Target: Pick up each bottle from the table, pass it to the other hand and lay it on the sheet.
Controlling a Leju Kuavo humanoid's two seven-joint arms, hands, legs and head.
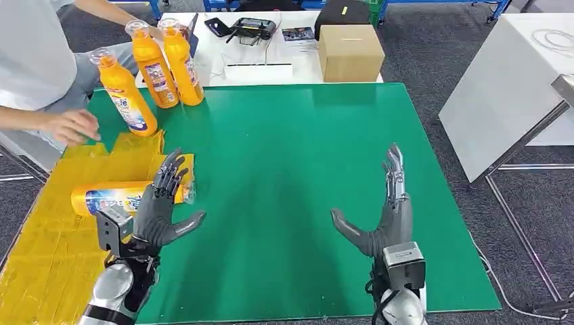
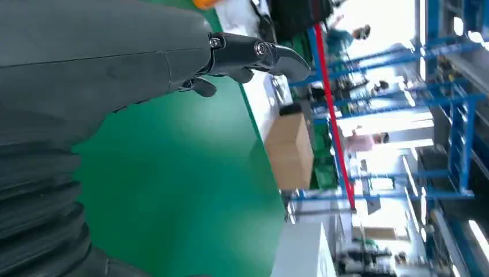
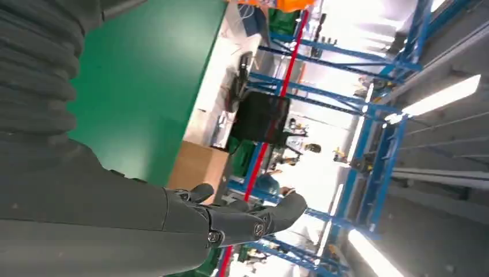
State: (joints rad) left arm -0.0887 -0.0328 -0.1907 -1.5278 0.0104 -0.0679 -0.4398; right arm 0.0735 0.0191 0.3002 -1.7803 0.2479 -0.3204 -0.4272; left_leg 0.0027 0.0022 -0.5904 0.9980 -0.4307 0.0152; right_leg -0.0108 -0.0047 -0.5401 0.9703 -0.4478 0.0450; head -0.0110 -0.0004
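Three orange bottles [image 1: 150, 64] stand upright at the bench's [image 1: 298, 169] far left corner, nearer the left hand [image 1: 159, 206] than the right hand [image 1: 386, 213], both with fingers spread and empty, while one bottle [image 1: 112, 198] lies lengthwise across the yellow sheet [image 1: 40, 250].

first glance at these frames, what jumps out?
Three orange bottles stand upright at the far left corner of the green table, with a fourth bottle lying on the yellow sheet beside the left hand. Both that hand and the right hand are open and empty. A person's hand reaches in at the left.
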